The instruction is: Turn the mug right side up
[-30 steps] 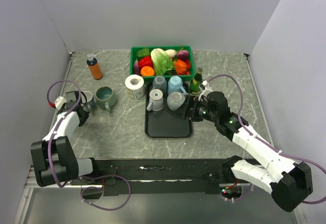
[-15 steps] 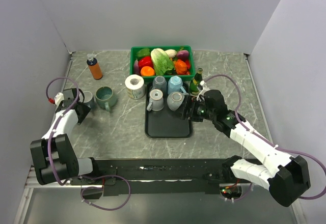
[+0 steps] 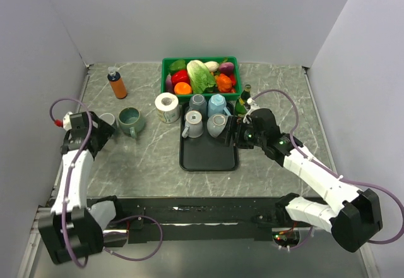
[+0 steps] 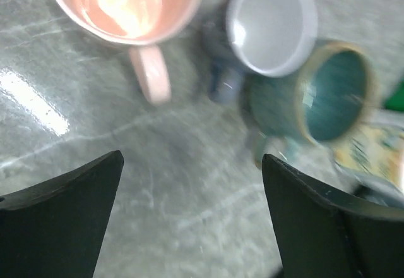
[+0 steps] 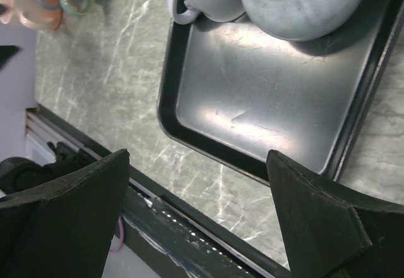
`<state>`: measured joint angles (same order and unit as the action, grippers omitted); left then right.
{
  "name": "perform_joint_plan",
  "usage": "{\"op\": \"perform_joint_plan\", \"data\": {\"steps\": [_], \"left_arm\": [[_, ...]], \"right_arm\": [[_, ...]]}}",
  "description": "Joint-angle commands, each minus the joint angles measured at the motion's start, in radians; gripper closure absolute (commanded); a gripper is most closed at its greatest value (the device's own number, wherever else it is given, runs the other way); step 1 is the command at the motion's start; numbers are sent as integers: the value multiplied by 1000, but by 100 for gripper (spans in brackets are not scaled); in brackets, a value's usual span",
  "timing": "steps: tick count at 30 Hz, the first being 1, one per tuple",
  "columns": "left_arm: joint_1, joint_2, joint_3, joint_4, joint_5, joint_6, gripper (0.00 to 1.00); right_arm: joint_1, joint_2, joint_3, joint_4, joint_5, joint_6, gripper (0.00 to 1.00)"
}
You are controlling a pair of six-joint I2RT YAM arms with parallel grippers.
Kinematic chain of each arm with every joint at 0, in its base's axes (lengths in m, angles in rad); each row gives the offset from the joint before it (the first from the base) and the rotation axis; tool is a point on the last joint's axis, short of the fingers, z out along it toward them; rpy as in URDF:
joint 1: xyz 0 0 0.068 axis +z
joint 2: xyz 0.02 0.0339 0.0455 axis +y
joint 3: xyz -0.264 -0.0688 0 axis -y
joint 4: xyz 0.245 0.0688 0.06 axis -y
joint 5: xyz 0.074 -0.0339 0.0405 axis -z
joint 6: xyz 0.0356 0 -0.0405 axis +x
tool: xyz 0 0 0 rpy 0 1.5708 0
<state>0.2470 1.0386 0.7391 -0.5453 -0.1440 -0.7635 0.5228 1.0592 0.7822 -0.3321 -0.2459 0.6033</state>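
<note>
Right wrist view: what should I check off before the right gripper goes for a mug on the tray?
1. Right gripper open: ok.
2. Grey mug on the tray mouth up: not ok, its base faces up.
3. That mug framed by the right gripper: not ok, it lies beyond the tips.
4. Left gripper open, touching no mug: ok.
5. Pink mug, white-lined mug and teal mug mouths up: ok.
</note>
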Motion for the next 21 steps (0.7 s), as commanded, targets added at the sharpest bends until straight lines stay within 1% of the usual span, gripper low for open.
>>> {"op": "perform_joint_plan", "data": {"steps": [1,2,4,5,7,8,9,10,11,12,13,15,16,17,18,19,20,21], "left_arm": [[-2,-156,101,-111,153,76,4],[-3,-172,124,-102,202,122,4],[-9,-196,140,-84,332,165,4],[-34,-199,149,-71,428,188,4],[-87,-198,148,-4,458,196,4],[-171,-195,138,28,458,196,4],[-222,-189,135,82,449,191,4],[-330,-172,131,120,439,187,4],[-380,-161,122,154,423,181,4],[-426,-134,120,222,408,181,4],[-513,-117,117,254,387,178,4],[-595,-57,115,316,329,200,4],[-668,-33,124,358,304,225,4],[-704,-5,134,379,282,246,4],[-738,56,143,393,229,266,4],[-802,90,169,410,189,304,4],[-830,125,183,413,160,326,4],[-853,197,200,413,147,346,3]], "right_arm": [[-7,13,55,-12,46,-31,4],[-7,21,57,-13,46,-33,4],[-7,28,60,-12,42,-31,4],[-6,34,60,-10,42,-30,4],[-7,35,51,2,42,-24,4],[-7,36,48,5,39,-23,4],[-7,36,46,5,39,-22,4],[-6,38,45,2,40,-22,4],[-6,35,45,1,42,-22,4],[-7,33,45,-1,43,-22,4],[-6,30,43,-4,45,-22,4],[-7,27,40,-5,46,-22,4],[-7,25,35,-4,45,-22,4],[-7,22,32,-2,42,-20,4],[-7,21,29,-2,37,-20,4],[-7,21,29,-2,36,-17,4],[-7,21,29,-2,34,-17,4],[-6,21,26,-4,33,-17,4]]}}
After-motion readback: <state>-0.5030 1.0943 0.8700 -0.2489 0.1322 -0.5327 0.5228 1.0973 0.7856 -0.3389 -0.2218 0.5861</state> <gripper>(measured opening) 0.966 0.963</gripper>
